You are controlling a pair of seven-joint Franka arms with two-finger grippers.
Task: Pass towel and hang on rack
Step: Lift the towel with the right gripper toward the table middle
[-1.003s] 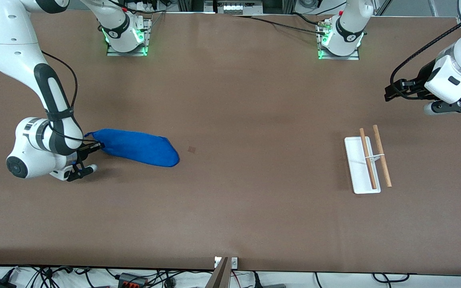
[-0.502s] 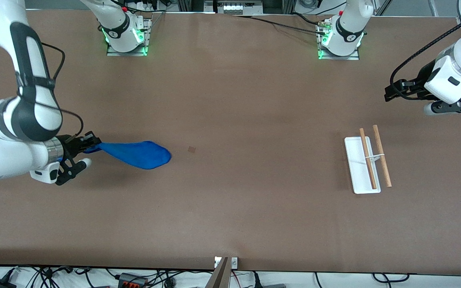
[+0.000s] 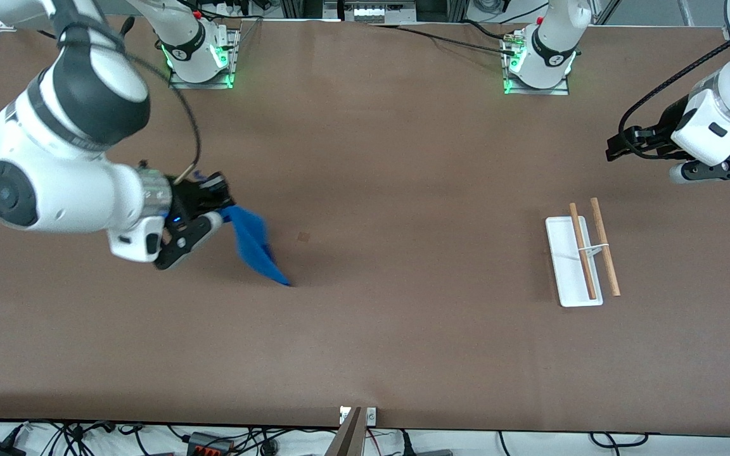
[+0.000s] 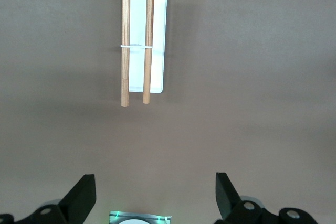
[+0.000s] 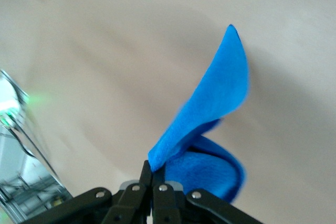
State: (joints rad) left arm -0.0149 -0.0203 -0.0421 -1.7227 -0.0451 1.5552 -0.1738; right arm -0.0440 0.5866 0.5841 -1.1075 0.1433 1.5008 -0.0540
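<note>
The blue towel (image 3: 254, 246) hangs from my right gripper (image 3: 224, 208), which is shut on one of its edges above the table at the right arm's end. The cloth trails down and its lowest tip is well above the table. In the right wrist view the towel (image 5: 212, 119) folds away from the closed fingers (image 5: 152, 174). The rack (image 3: 583, 252), a white base with two wooden rods, stands toward the left arm's end. My left gripper (image 3: 621, 147) is open and empty in the air, and the left wrist view shows the rack (image 4: 137, 40) below it.
A small dark mark (image 3: 303, 236) is on the brown table near the towel. The two arm bases (image 3: 200, 57) (image 3: 539, 60) stand along the table's edge farthest from the front camera. Cables lie off the near edge.
My right gripper has lifted the towel off the table and swung toward the table's middle. The cloth went from lying flat to hanging and bunched. The left arm has barely moved.
</note>
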